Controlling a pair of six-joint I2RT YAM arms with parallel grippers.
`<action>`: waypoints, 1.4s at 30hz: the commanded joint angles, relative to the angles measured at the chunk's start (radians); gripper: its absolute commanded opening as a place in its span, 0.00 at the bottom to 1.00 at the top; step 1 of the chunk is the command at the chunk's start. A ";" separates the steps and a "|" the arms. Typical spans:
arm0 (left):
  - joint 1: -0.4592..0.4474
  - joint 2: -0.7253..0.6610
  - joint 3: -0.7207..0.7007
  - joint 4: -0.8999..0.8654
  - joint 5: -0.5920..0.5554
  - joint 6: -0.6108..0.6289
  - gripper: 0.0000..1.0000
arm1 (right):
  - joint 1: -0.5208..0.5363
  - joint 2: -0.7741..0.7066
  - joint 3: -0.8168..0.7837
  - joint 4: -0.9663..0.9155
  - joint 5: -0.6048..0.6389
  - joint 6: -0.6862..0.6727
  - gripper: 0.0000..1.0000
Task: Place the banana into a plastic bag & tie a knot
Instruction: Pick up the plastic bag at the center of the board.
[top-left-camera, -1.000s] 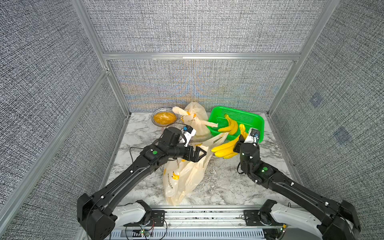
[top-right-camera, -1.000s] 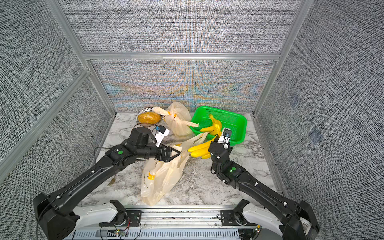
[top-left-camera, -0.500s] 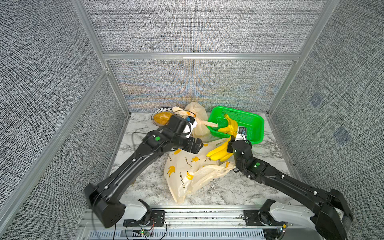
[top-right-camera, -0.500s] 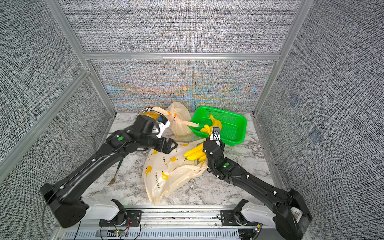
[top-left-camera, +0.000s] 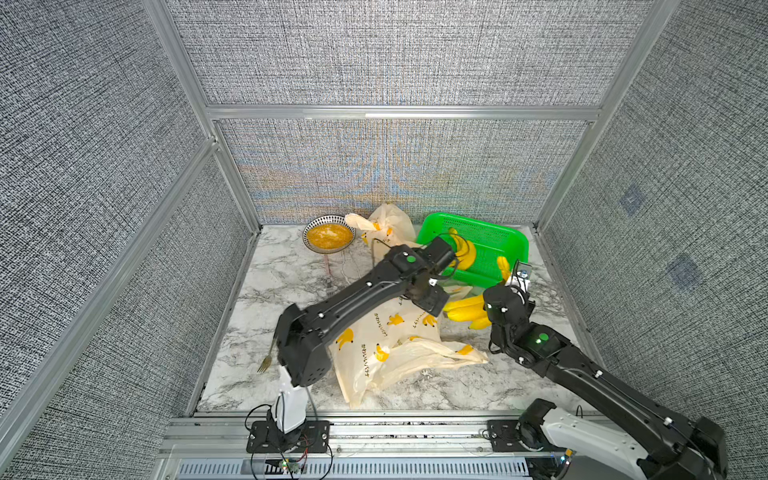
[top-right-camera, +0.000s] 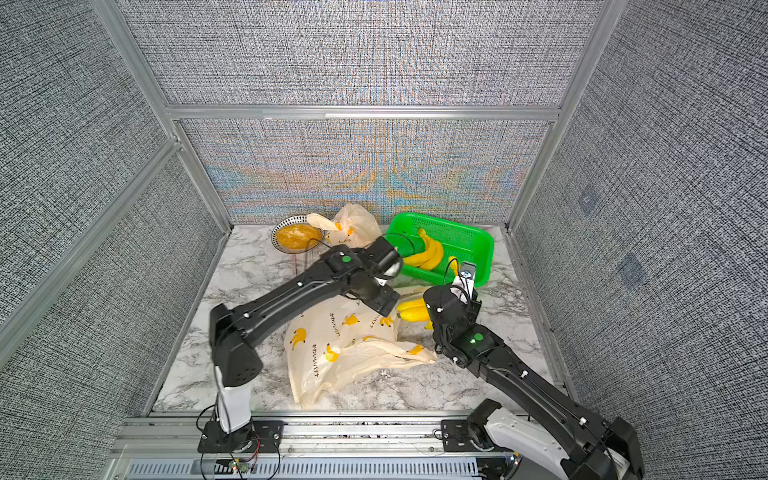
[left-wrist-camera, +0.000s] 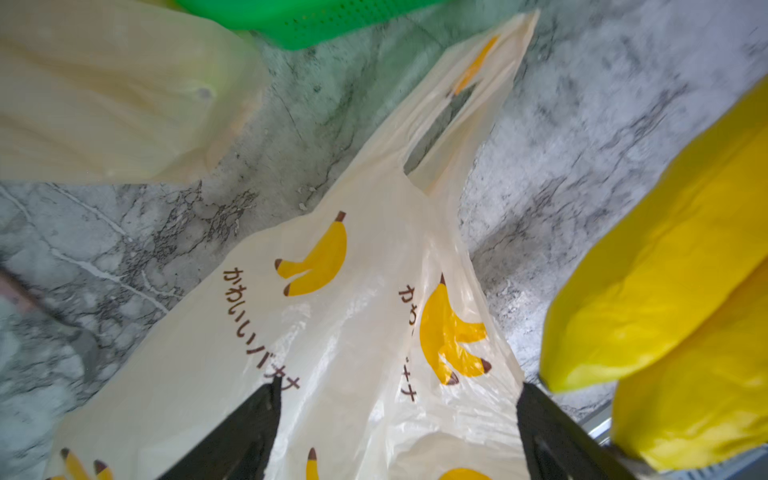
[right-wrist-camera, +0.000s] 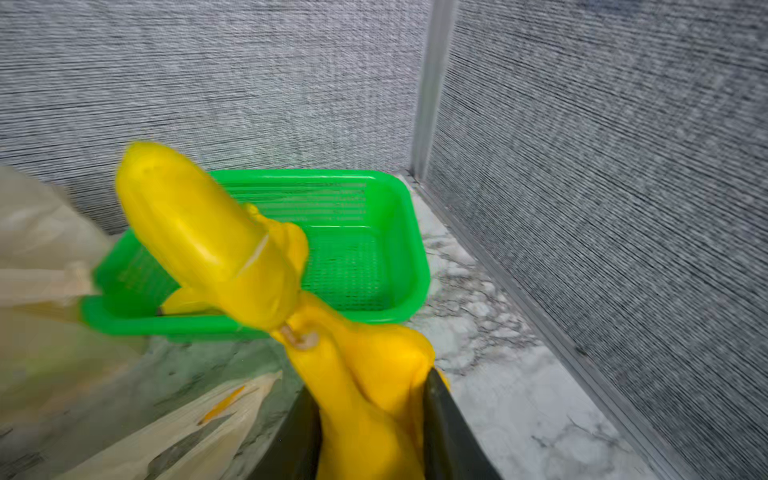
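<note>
Right wrist view puts the right claw (right-wrist-camera: 374, 432) clamped on the stem end of the banana bunch (right-wrist-camera: 216, 249), with a dark finger on each side of the yellow skin. The fruit sticks out past the claw towards the green basket (right-wrist-camera: 399, 249). In both top views the bunch (top-left-camera: 464, 311) is outside the plastic bag (top-left-camera: 386, 349), just beside the bag's upper edge and close to the left arm's wrist.

The left claw (left-wrist-camera: 399, 386) stands wide, gripping nothing. Its two black fingers (left-wrist-camera: 249, 432) are spread far apart over the bag's printed film (left-wrist-camera: 332, 324), near the handle loop. The bag lies slack and mostly flat on the marble bench (top-left-camera: 282, 282), its handles pointing toward the basket.

Farther back, the basket (top-left-camera: 494, 241) holds a second banana bunch (top-left-camera: 467, 255). Beside it at the rear wall sits another bag (top-left-camera: 390, 226) — bunched and twisted shut at the top — next to a patterned bowl (top-left-camera: 329, 238) of orange food. A fork (top-left-camera: 266, 361) lies near the bench's left edge.
</note>
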 joint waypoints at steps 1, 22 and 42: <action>-0.036 0.150 0.158 -0.318 -0.223 -0.045 0.92 | -0.050 -0.011 -0.028 -0.095 0.013 0.148 0.00; -0.179 0.386 0.311 -0.407 -0.358 -0.171 0.99 | -0.398 -0.198 -0.230 0.028 -0.322 0.095 0.00; -0.145 0.196 0.078 -0.163 -0.354 -0.181 0.00 | -0.456 -0.219 -0.257 0.070 -0.486 0.059 0.00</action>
